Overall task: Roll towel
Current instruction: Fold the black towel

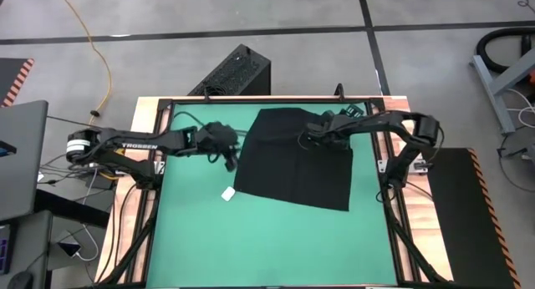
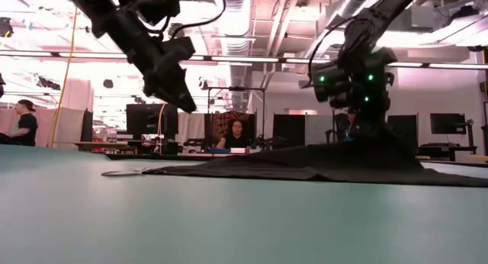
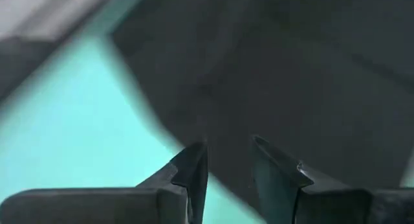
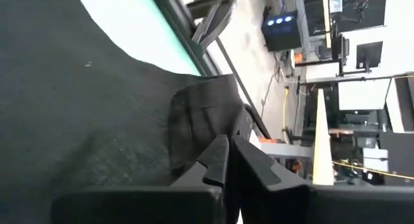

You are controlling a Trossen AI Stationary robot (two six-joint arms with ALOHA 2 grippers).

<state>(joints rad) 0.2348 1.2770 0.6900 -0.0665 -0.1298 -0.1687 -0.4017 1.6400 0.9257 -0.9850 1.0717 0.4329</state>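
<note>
Black towel lies mostly spread out on my green table, toward the far half, right of centre; its small white tag sits on the mat at the near left corner. One far part of the cloth is bunched up near my right gripper, visible as a raised fold in the right wrist view.

My left arm reaches in from the left edge, coming down steeply over the table, elbow high. My left gripper hangs above the towel's left edge, clear of the cloth in the low view, pointing down and slightly inward. Its fingers stand a narrow gap apart with nothing between them.

My right arm comes from the right side, folds back at the elbow near the table's right rail, then extends left over the towel's far right part. My right gripper is above the table, at the raised part of the cloth. Its fingers are nearly together, only a slit showing, tips at the bunched fold; I cannot tell whether cloth is pinched.
</note>
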